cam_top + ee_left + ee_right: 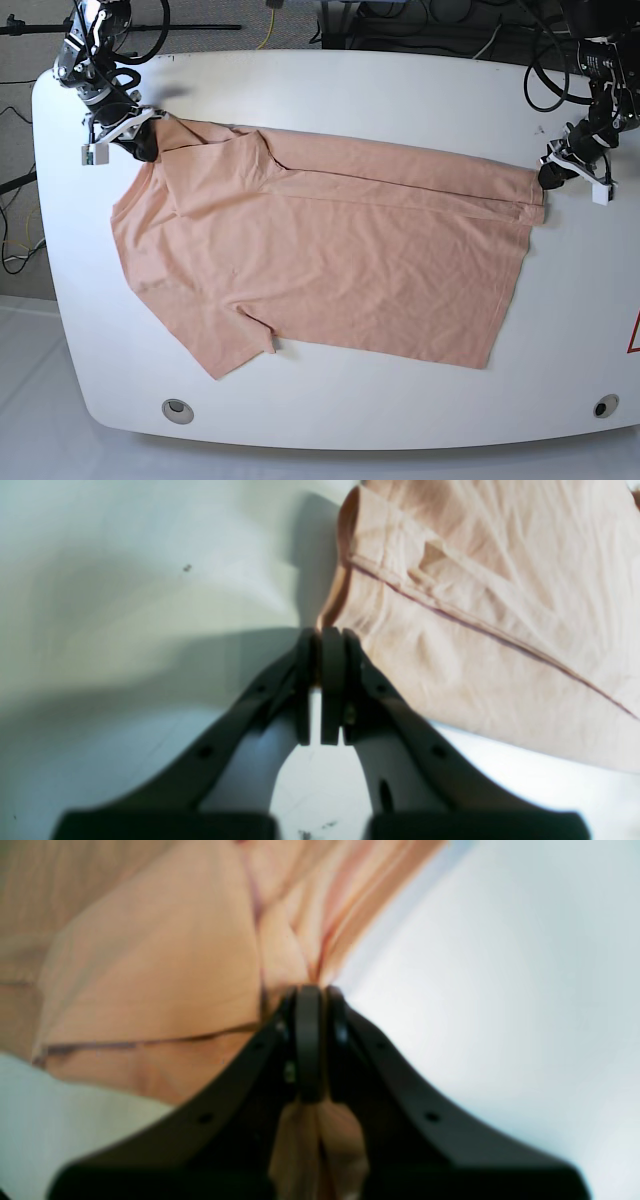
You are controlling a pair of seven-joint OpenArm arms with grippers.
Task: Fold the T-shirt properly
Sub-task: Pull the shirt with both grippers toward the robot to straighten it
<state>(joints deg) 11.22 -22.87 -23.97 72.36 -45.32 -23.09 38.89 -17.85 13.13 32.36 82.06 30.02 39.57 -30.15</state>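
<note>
The salmon-pink T-shirt (330, 260) lies spread across the white table (400, 90), with its far long edge folded over toward the middle. My left gripper (548, 177) is at the shirt's far right corner and is shut on the cloth edge; in the left wrist view the gripper (322, 635) pinches the T-shirt's (475, 605) hem corner. My right gripper (145, 143) is at the far left shoulder corner; in the right wrist view the gripper (310, 992) is shut on bunched T-shirt (150, 970) cloth. The smiley print is hidden.
Cables (450, 30) run behind the table's far edge. Two round grommets (177, 409) sit in the near corners. A lower sleeve (235, 350) points toward the near edge.
</note>
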